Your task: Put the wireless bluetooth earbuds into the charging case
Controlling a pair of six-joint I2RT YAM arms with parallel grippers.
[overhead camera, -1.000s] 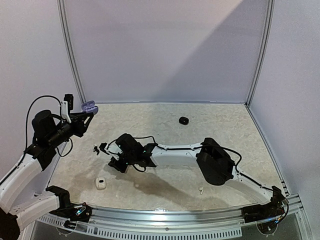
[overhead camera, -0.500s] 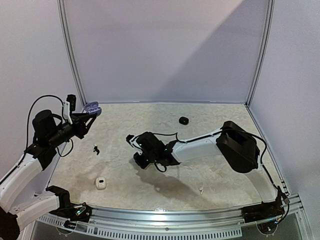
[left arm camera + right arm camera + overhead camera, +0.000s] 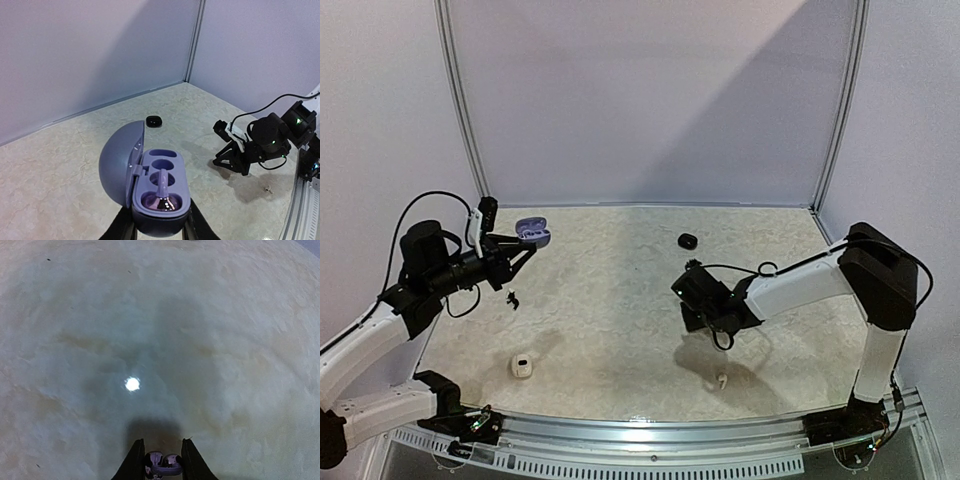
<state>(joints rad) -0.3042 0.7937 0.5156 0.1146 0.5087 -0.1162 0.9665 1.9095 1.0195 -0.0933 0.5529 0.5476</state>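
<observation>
A purple charging case point(image 3: 159, 187) hangs above the table's left side with its lid swung open, and my left gripper point(image 3: 160, 229) is shut on its base. One purple earbud point(image 3: 163, 196) sits in the case's near socket, while the far sockets are empty. From above, the case point(image 3: 533, 232) shows at the tip of the left gripper point(image 3: 520, 244). My right gripper point(image 3: 160, 460) is shut on a second purple earbud point(image 3: 163, 465), held low over bare table. That right gripper point(image 3: 695, 318) is right of the table's middle, far from the case.
A shut black case point(image 3: 687, 241) lies at the back of the table. A white case point(image 3: 522, 366) sits front left, with small black bits point(image 3: 512, 298) behind it. A tiny white bud point(image 3: 722, 380) lies on the table just in front of the right gripper.
The right arm has swung from left of centre across to the right, carrying the bud. The left arm has moved the open case a little to the right, out over the table.
</observation>
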